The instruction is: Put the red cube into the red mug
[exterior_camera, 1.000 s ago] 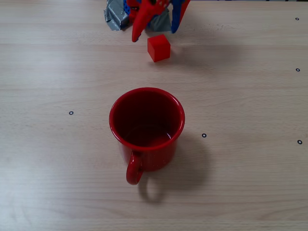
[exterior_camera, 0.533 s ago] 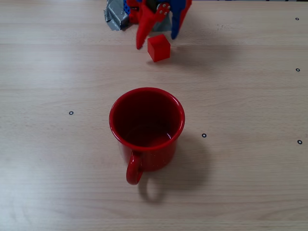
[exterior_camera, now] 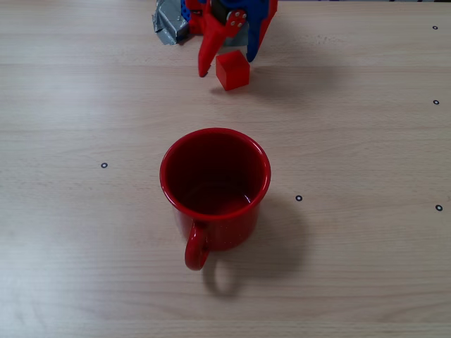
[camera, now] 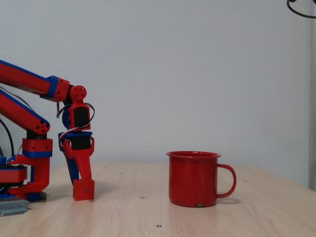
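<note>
The red cube [exterior_camera: 232,70] rests on the wooden table near its far edge. My gripper [exterior_camera: 227,65] is open and straddles it: the long red finger [exterior_camera: 206,55] is just left of the cube and the blue finger [exterior_camera: 255,39] is at its right rear. From the side, the gripper [camera: 82,190] reaches down to the table and the cube [camera: 84,190] sits low at its tips. The red mug [exterior_camera: 215,186] stands upright in the middle of the table, empty, handle toward the camera; it also shows in the side view as the mug [camera: 193,178], well to the right of the gripper.
A grey taped block [exterior_camera: 169,24] lies at the arm's base at the far edge. Small black dot marks [exterior_camera: 104,165] are scattered over the table. The arm's base [camera: 22,173] stands at the left in the side view.
The gripper has come down around the cube; the red finger's tip is lower beside the cube's left side. The cube and mug have not moved.
</note>
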`<state>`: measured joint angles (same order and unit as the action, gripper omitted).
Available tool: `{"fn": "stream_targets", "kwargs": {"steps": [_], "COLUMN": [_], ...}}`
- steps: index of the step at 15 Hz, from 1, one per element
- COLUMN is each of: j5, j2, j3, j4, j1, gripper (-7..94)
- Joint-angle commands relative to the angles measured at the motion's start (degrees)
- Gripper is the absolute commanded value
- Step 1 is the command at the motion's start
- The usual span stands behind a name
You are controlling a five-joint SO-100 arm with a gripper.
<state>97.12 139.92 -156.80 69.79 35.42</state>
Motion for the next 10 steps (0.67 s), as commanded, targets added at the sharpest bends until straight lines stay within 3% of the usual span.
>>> {"fn": "stream_targets", "kwargs": {"steps": [1, 4, 6, 8, 10], "j5": [-1.0, -1.5, -1.1, -0.3, -0.4], "j2": [0.3, 0.4, 0.4, 0.4, 0.4], "j3": [1.4, 1.0, 1.0, 0.9, 0.9], "j4": [0.0, -0.4, -0.5, -0.7, -1.2], "j1": [-0.5, -1.0, -1.0, -1.1, -1.3], "gripper": [34, 30, 22, 7, 1]}}
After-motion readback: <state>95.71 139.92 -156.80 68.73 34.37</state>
